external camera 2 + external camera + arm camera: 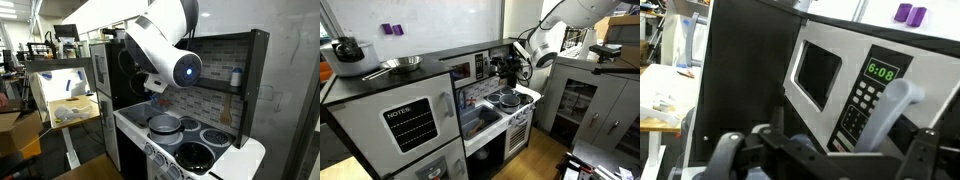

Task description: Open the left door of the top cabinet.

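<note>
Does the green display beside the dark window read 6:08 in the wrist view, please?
Yes, the green display to the right of the dark window reads 6:08.

Large pot: light grey, atop grey fridge block (pixel 444 97).
Pan (pixel 402 64): silver, beside the large pot.
Pot (pixel 165 125): silver, on toy stove (pixel 246 160).

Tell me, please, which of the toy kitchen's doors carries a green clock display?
The microwave-style door in the top cabinet: a green 6:08 sits above its keypad, beside a dark window. The grey fridge door bears a NOTES chalkboard instead.
</note>
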Robot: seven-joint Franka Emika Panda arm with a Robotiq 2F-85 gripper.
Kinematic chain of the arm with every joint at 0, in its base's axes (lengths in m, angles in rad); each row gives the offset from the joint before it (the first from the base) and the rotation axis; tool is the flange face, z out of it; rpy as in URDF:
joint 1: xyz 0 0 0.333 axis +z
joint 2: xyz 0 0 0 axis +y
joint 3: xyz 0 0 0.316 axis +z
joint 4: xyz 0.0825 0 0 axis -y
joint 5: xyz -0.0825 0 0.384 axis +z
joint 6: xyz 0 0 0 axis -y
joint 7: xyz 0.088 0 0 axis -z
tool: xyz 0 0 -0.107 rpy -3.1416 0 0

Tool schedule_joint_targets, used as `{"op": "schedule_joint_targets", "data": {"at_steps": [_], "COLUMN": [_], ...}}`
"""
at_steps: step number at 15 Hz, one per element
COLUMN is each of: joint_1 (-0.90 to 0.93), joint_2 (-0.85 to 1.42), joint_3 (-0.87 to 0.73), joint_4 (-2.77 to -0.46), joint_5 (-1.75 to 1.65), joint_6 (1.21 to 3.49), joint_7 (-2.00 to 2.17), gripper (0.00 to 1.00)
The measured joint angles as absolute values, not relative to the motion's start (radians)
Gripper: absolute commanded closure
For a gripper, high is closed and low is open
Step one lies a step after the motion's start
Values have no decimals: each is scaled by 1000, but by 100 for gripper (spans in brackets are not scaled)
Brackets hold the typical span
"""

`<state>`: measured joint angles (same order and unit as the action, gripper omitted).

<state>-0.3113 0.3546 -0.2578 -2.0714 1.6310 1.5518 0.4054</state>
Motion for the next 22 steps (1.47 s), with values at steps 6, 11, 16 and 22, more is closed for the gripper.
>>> {"op": "schedule_joint_targets", "data": {"at_steps": [6, 11, 16, 22], "joint_1": [-311, -310, -310, -317], "joint_2": [346, 318, 275, 200], "joint_3": [-255, -256, -259, -318], "joint_4": [-2131, -2214, -2293, -2401], "joint_5": [1639, 1667, 1696, 1703], "joint_6": [1530, 1529, 1531, 1550], "joint_7": [405, 403, 401, 384], "gripper": [0, 0, 0, 0]}}
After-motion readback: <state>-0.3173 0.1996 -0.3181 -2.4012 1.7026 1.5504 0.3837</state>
